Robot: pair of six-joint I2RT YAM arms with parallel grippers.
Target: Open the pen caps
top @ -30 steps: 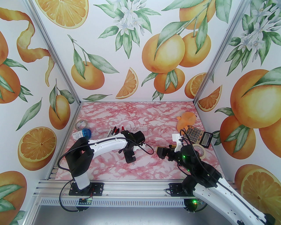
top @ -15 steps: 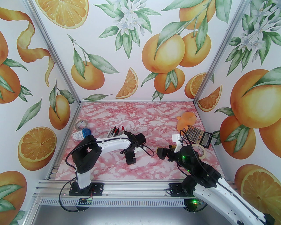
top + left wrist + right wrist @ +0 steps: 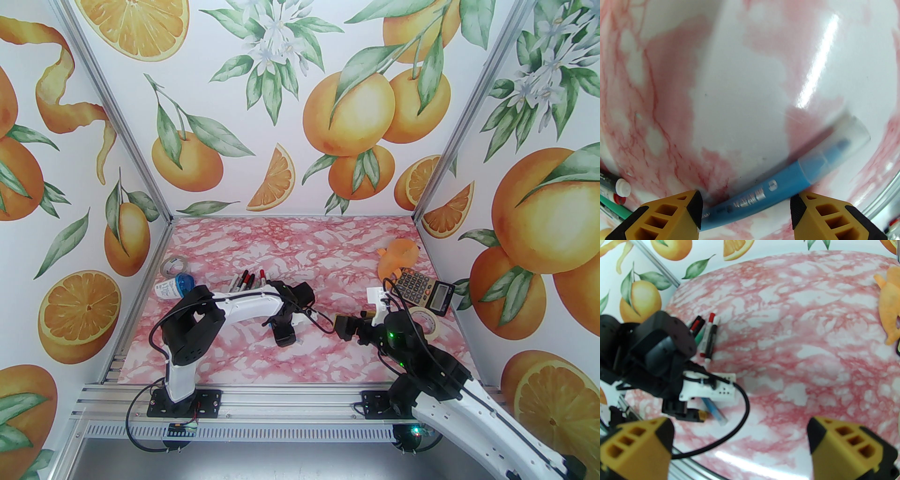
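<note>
A blue pen [image 3: 759,196] with a see-through cap [image 3: 848,140] lies flat on the pink marbled table [image 3: 731,70]. My left gripper [image 3: 745,211] hangs low over it, open, with one yellow finger [image 3: 670,218] on each side of the barrel and not touching it. From the right wrist, the same blue pen [image 3: 714,411] pokes out under the left gripper. Several more pens [image 3: 248,281] with red and black caps lie in a bunch behind the left arm; the bunch of pens [image 3: 706,338] is capped. My right gripper [image 3: 341,326] hovers open and holds nothing.
At the far left sit a tape roll [image 3: 174,266] and a blue-capped bottle [image 3: 176,286]. An orange plush [image 3: 398,258], a calculator [image 3: 422,286] and a masking tape roll [image 3: 427,321] crowd the right side. The left arm's cable [image 3: 318,323] loops between the grippers.
The left arm has swung a little to the right and its gripper has shifted right and turned over the blue pen. The right arm has stayed where it was.
</note>
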